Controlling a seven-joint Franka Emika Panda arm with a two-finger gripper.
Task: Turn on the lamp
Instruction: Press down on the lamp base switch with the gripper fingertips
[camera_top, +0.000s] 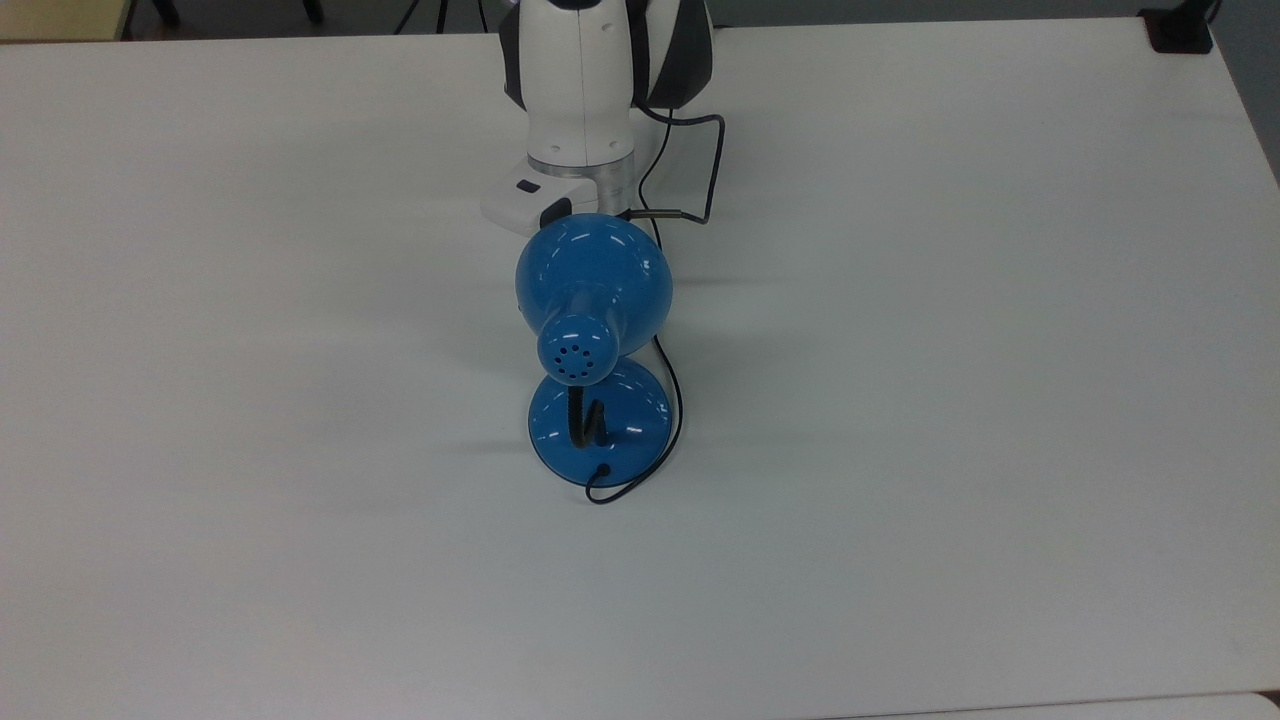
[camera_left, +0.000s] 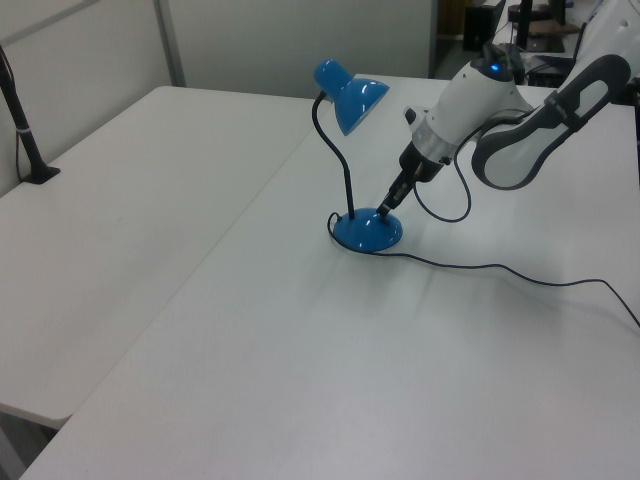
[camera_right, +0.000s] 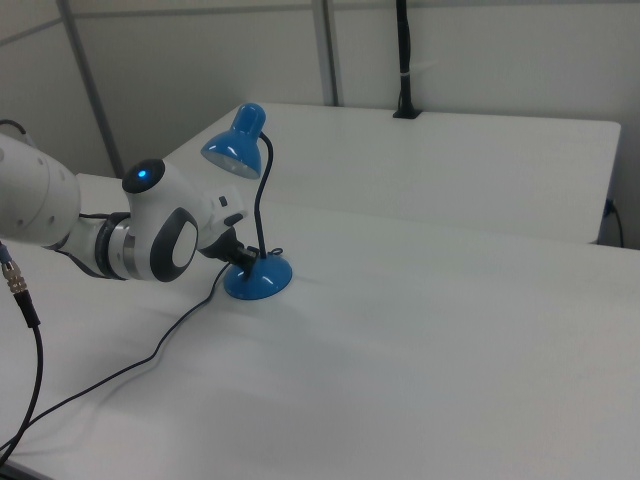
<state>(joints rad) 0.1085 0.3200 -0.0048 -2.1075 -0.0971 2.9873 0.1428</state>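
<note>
The lamp stands upright on the white table, unlit, with its glossy blue shade above its round blue base on a black bent neck. In the left view the shade tilts toward the arm and the base lies below it. My gripper points down at a slant, its narrow dark tip shut and resting on the base's top at the side facing the arm. In the right view the gripper meets the base from the right view's left. From above, the shade hides the tip.
The lamp's thin black cord trails across the table toward the left view's right. The arm's own cable loops beside the wrist. A black clamped post stands at the neighbouring table's far edge. A seam divides the two tables.
</note>
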